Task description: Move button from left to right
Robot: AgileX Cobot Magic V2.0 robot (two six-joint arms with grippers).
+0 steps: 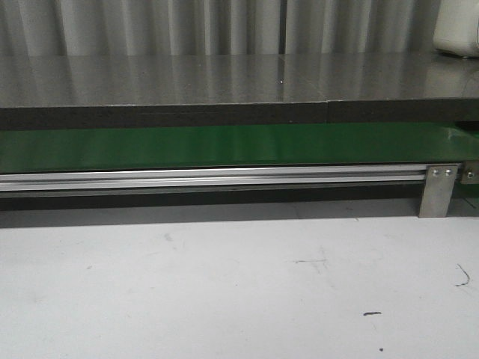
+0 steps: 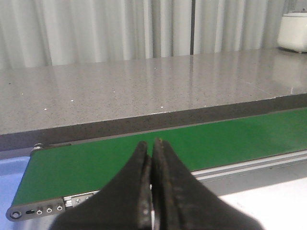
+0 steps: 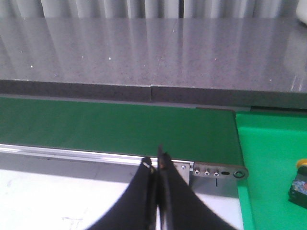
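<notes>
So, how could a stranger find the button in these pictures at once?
Follow the green conveyor belt to its right end, where a bright green tray begins. The button sits in that tray, cut by the picture's edge: a small black box, something yellow-orange on top.

1 green belt; 2 grippers; 1 button.

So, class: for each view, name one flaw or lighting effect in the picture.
Front view: pale streaky reflections on the grey counter. Left wrist view: the shut left gripper is a dark blurred mass. Right wrist view: the right gripper is soft too, and the button is cut off at the edge.
</notes>
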